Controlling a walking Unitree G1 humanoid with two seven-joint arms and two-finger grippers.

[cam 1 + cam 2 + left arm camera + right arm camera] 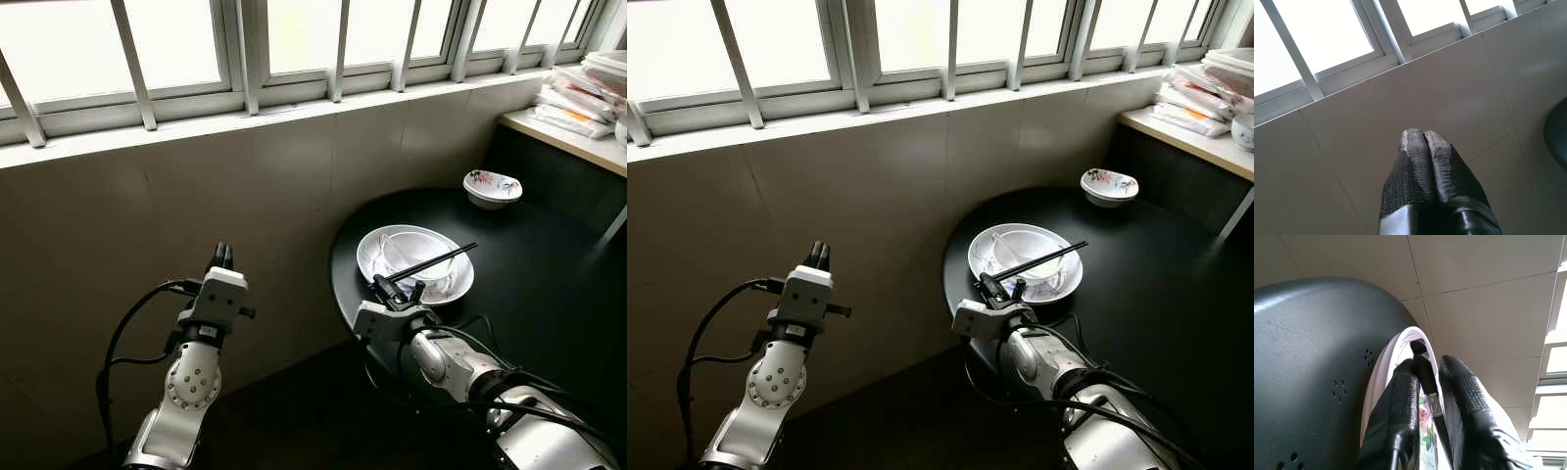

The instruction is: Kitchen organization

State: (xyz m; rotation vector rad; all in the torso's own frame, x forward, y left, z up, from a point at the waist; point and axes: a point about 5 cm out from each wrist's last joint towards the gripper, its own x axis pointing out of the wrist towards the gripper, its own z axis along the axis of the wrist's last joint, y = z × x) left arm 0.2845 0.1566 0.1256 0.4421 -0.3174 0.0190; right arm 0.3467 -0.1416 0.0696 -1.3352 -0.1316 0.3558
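Note:
A white plate [368, 257] with a white bowl [411, 253] in it sits near the left edge of the round black table [549, 294]. A pair of black chopsticks [438, 259] lies across the bowl and plate. My right gripper [404, 287] is at the plate's near rim, open, at the near end of the chopsticks [1426, 377]. In the right wrist view they run between the fingertips [1403, 377], against one pad. My left gripper [223, 255] is raised before the tiled wall, shut and holding nothing, its fingertips [1422, 142] pressed together.
A small patterned bowl [492, 186] stands at the table's far side. A counter [563, 132] at the back right carries stacked packets [578, 103]. A tiled wall [196, 196] under barred windows runs close on the left.

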